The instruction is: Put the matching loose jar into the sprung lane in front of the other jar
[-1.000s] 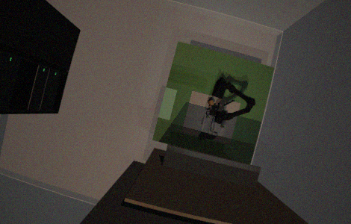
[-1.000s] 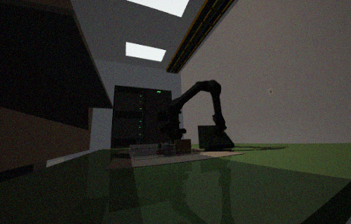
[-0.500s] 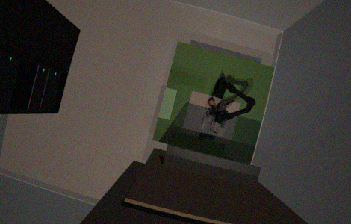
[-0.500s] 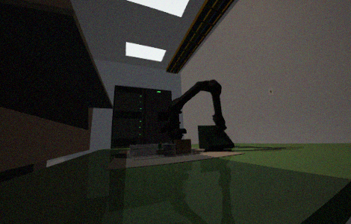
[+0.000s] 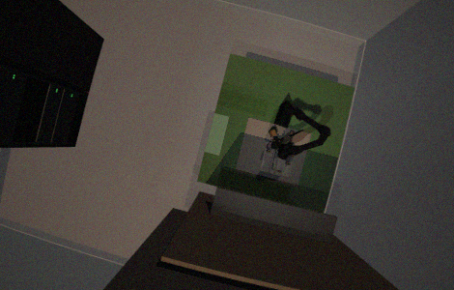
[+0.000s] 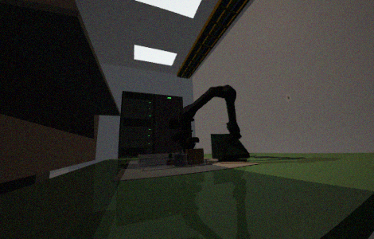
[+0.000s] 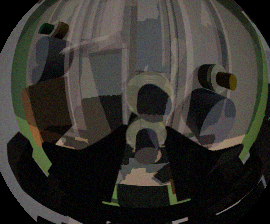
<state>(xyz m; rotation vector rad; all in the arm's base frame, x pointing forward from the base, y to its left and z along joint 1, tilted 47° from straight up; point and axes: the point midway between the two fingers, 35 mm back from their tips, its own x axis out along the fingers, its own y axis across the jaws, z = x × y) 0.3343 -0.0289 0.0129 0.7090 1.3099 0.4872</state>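
the claw [image 7: 146,156] is closed on a jar [image 7: 146,137], holding it in the lane just behind another jar [image 7: 150,99]. the rack [image 5: 270,157] sits mid-counter [image 5: 260,87].

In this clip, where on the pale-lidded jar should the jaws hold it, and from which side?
Across the round body just under the pale lid, coming from above and behind the jar, as the gripper holds it. The jar stands upright facing the lane, so its front stays free to push the jar ahead.
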